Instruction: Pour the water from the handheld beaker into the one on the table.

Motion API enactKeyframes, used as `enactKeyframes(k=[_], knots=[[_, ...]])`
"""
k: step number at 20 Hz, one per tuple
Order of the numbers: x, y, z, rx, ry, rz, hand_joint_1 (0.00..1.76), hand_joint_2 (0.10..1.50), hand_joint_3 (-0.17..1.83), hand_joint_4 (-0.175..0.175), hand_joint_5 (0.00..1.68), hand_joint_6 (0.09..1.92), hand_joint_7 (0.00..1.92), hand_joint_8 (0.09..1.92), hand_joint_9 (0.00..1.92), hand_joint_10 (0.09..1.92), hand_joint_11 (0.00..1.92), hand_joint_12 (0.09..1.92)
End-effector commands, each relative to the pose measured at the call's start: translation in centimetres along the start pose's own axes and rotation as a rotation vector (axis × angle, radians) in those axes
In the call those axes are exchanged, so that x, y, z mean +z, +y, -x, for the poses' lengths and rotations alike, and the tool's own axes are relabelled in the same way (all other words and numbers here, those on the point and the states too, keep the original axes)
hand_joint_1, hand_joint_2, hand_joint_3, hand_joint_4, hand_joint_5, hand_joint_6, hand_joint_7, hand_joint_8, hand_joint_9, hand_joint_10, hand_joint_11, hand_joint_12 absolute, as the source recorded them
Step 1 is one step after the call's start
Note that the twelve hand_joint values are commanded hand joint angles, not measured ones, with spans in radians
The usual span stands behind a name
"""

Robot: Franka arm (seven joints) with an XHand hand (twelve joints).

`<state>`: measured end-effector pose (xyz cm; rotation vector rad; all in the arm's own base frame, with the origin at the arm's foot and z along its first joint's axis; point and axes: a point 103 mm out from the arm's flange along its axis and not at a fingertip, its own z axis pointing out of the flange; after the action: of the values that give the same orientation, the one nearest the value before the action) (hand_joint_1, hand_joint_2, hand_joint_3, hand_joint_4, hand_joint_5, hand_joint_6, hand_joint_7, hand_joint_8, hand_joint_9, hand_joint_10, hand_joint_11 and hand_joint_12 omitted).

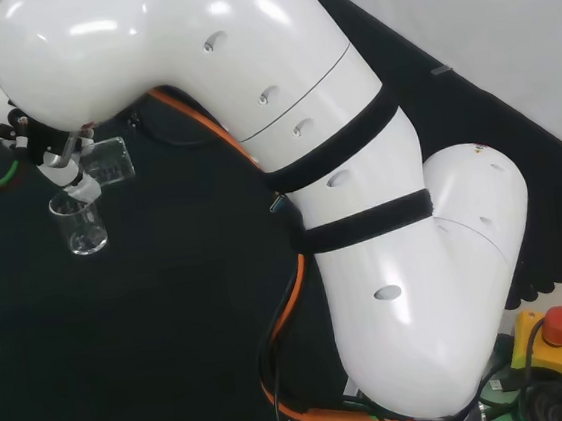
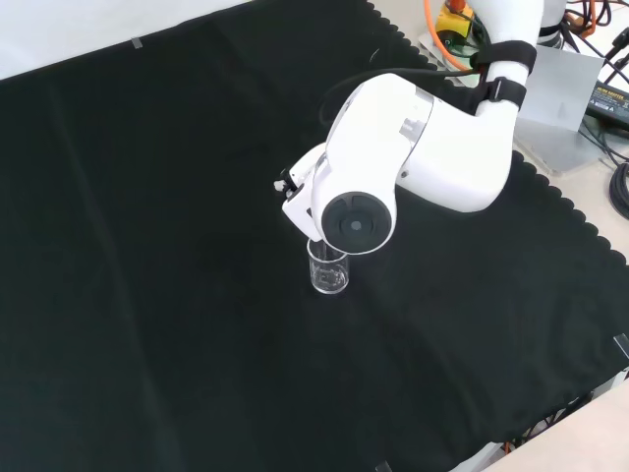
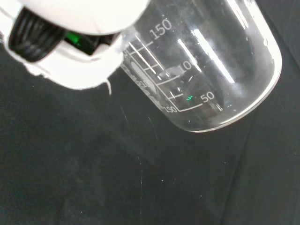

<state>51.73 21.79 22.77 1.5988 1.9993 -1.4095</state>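
Head view: hand (image 1: 54, 159) at upper left, fingers at a clear beaker (image 1: 79, 224) upright on the black-clothed counter (image 1: 173, 332). Front view: standing beaker under the arm's link (image 2: 356, 221). Wrist view: beaker, graduated, close

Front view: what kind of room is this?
Probably a robotics lab: a white robot arm works over a black cloth, a glass beaker serves as test ware, and a red stop button sits nearby.

Black cloth-covered bench (image 2: 147, 246), one clear beaker (image 2: 328, 269) upright on it.
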Motion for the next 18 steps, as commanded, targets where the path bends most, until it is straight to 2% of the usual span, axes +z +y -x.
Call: enactKeyframes(k=[1, 18], knots=[[-0.1, -0.2, 0.0, -0.002, 0.004, 0.009, 1.11, 0.61, 1.0, 0.008, 1.05, 1.24, 1.39, 1.07, 1.23, 1.1, 1.1, 0.93], [-1.3, -0.9, -0.9, 0.013, -0.052, -0.004, 1.11, 0.61, 1.0, 0.011, 1.04, 1.25, 1.39, 1.07, 1.24, 1.1, 1.1, 0.94]])
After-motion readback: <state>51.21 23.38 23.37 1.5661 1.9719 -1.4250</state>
